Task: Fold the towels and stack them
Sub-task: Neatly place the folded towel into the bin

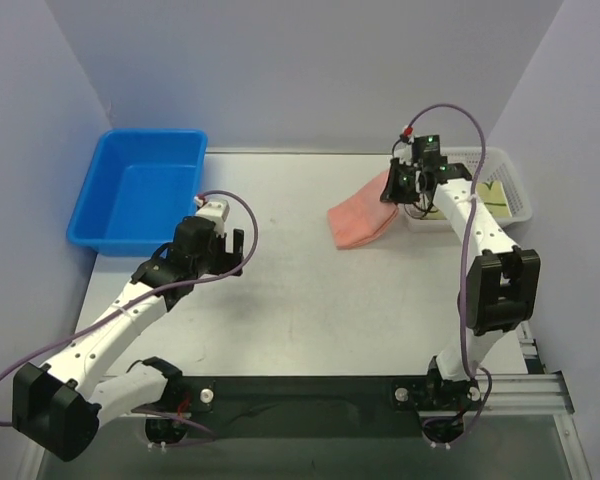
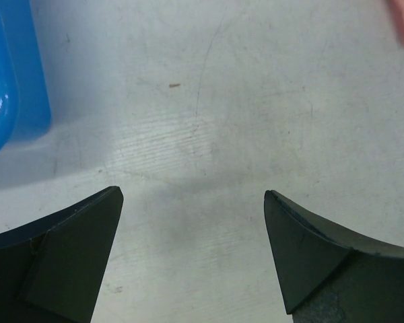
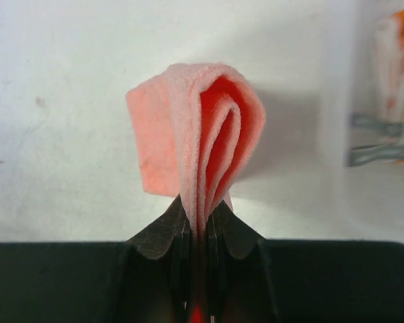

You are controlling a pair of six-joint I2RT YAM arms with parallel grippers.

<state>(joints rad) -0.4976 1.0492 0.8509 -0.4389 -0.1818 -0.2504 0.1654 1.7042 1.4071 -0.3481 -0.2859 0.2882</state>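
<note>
Pinching folded pink towel, right claw squeezes it tight; left claw spread wide over tabletop, near blue bin, holding nothing.

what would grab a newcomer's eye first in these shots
The pink towel stands out most: its bunched folds are pinched in the right fingers, and it hangs over the far right part of the table, beside a white basket. Next comes the bright blue bin at the far left corner, which looks empty. The left fingers are spread open over bare tabletop near it.
</note>
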